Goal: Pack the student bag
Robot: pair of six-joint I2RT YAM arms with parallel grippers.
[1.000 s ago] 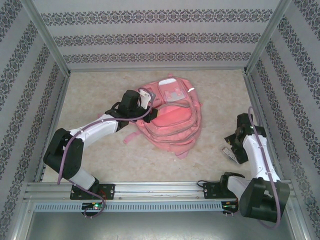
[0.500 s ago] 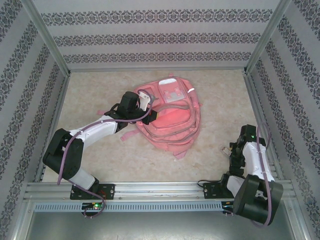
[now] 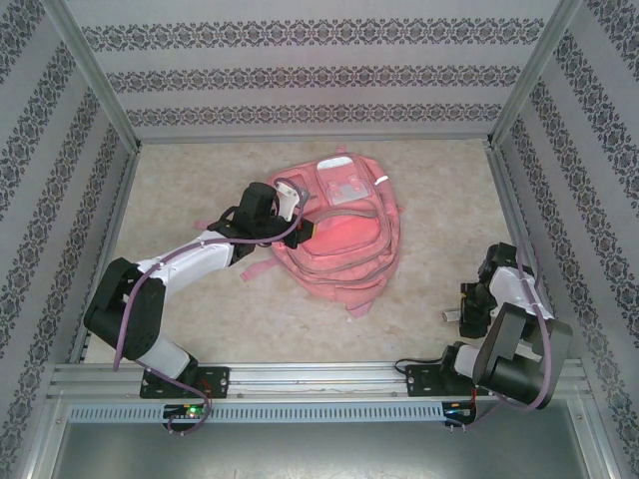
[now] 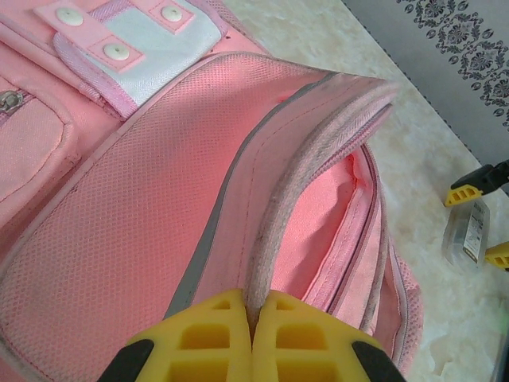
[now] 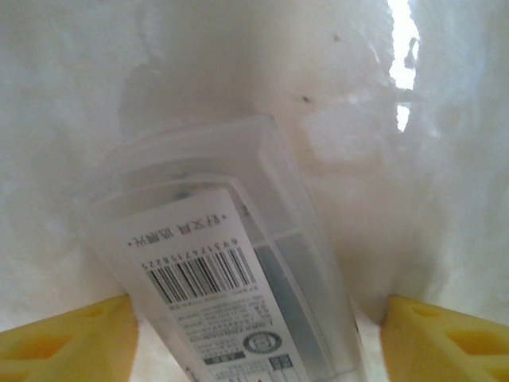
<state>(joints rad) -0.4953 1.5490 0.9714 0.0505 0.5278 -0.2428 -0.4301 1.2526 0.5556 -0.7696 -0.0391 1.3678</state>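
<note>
Cut off and hidden
The clear box (image 5: 231, 302) passes the lower edge, its small print unreadable; the inside of the student bag (image 4: 143, 239) is mostly hidden.

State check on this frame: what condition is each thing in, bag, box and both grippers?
Pink fabric backpack: lying on the marbled table, main compartment unzipped and gaping.
Clear plastic box with a barcode label: lying on the table.
Left gripper: shut on the rim of the backpack's opening.
Right gripper: open, one finger on either side of the box.
</note>
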